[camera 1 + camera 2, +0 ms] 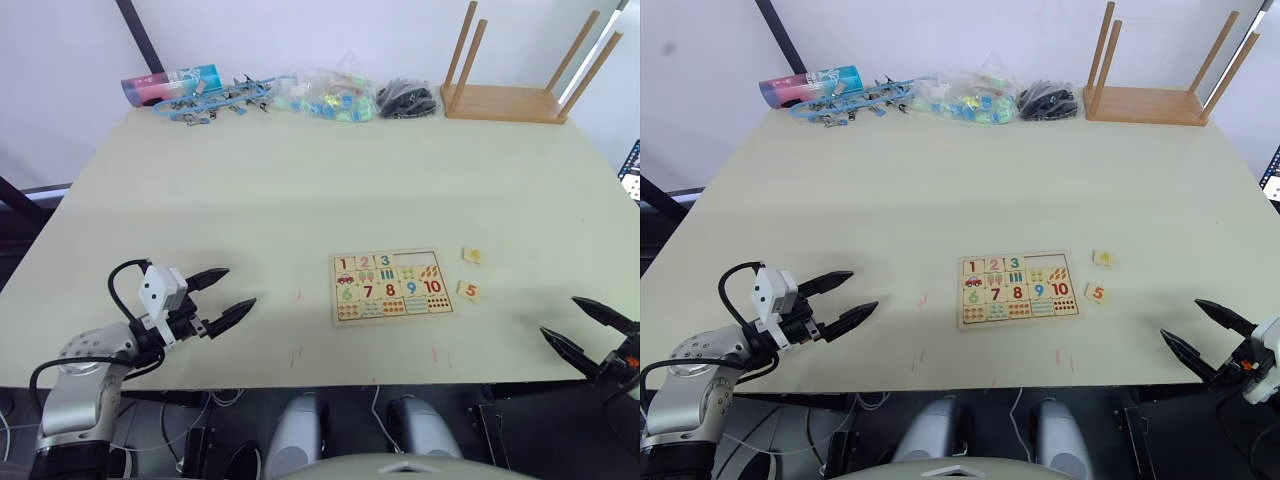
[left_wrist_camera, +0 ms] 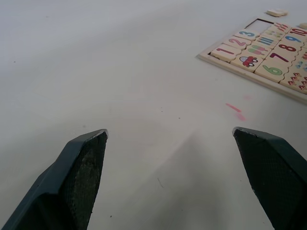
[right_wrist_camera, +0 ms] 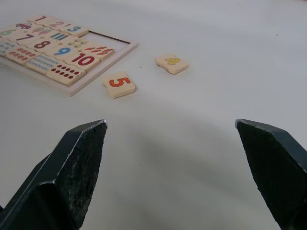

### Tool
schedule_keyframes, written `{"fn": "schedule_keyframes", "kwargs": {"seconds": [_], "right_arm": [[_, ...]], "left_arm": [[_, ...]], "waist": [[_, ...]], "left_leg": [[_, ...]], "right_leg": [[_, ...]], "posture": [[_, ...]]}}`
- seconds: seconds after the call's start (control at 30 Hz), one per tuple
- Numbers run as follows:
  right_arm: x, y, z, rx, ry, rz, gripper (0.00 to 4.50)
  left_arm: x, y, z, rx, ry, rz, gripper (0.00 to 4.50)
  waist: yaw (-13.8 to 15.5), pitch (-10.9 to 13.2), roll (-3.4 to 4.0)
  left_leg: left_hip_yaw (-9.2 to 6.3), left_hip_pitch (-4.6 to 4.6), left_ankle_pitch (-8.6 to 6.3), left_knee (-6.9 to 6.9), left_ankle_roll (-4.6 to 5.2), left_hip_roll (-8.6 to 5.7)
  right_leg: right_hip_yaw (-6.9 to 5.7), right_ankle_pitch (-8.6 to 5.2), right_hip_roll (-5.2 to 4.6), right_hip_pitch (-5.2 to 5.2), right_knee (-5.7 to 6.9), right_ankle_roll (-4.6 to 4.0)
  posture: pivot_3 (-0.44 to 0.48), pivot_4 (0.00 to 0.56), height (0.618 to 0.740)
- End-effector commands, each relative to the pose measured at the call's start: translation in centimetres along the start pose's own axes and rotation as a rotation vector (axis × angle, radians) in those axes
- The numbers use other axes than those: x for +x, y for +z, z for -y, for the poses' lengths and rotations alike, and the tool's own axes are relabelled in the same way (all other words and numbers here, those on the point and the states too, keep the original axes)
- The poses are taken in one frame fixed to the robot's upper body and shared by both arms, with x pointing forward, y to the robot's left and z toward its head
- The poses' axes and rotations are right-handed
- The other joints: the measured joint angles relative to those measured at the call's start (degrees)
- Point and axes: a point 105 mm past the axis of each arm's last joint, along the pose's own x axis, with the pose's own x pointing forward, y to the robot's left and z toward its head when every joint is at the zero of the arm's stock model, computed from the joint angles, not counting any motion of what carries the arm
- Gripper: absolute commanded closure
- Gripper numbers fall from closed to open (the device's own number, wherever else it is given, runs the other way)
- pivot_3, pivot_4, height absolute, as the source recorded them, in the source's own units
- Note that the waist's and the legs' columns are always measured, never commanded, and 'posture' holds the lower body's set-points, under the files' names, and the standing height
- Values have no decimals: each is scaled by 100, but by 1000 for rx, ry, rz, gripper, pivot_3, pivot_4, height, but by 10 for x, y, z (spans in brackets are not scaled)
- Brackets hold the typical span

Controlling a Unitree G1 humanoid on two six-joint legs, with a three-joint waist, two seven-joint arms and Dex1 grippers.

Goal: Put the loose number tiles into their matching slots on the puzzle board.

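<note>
The puzzle board (image 1: 336,290) lies flat near the table's front middle. Tiles 1, 2 and 3 sit in its upper row. The two matching slots (image 1: 419,263) to their right are empty. Two loose number tiles rest on the table just right of the board: the yellow 4 (image 1: 472,255) and, nearer me, the orange 5 (image 1: 468,291). My left gripper (image 1: 238,287) hovers open well left of the board, holding nothing. My right gripper (image 1: 559,316) is open at the front right, a short way from the 5 tile (image 3: 119,84) and the 4 tile (image 3: 171,63).
An upturned wooden stool (image 1: 505,100) stands at the back right. Along the far edge lie a blue cylinder (image 1: 170,83), blue clips (image 1: 215,100), a plastic bag of small parts (image 1: 325,100) and a black cable bundle (image 1: 407,98). Faint pink marks (image 2: 234,108) dot the tabletop.
</note>
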Motion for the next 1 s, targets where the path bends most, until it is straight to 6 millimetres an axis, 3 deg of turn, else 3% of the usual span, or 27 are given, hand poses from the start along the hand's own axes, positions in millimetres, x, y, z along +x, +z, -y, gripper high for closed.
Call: {"fn": "schedule_keyframes", "kwargs": {"seconds": [0.03, 0.63, 1.0], "right_arm": [[-3, 11, 2, -28, -2, 32, 0], [2, 14, 0, -30, 14, 54, 0], [30, 28, 8, -60, 43, 65, 0]], "left_arm": [[-3, 9, -3, 29, 2, 22, 36], [-4, 8, -4, 40, 2, 22, 36], [5, 22, -2, 122, -90, 53, 36]], "waist": [[1, 0, 0], [0, 0, 0], [-7, 1, 1]], "left_leg": [[0, 0, 0, 0, 0, 0], [0, 0, 0, 0, 0, 1], [0, -1, 0, -1, 0, 0]], "right_leg": [[0, 0, 0, 0, 0, 0], [0, 0, -2, 0, -1, -1], [0, 0, -1, -1, -2, -1]], "posture": [[0, 150, 737], [0, 150, 737], [0, 150, 737]]}}
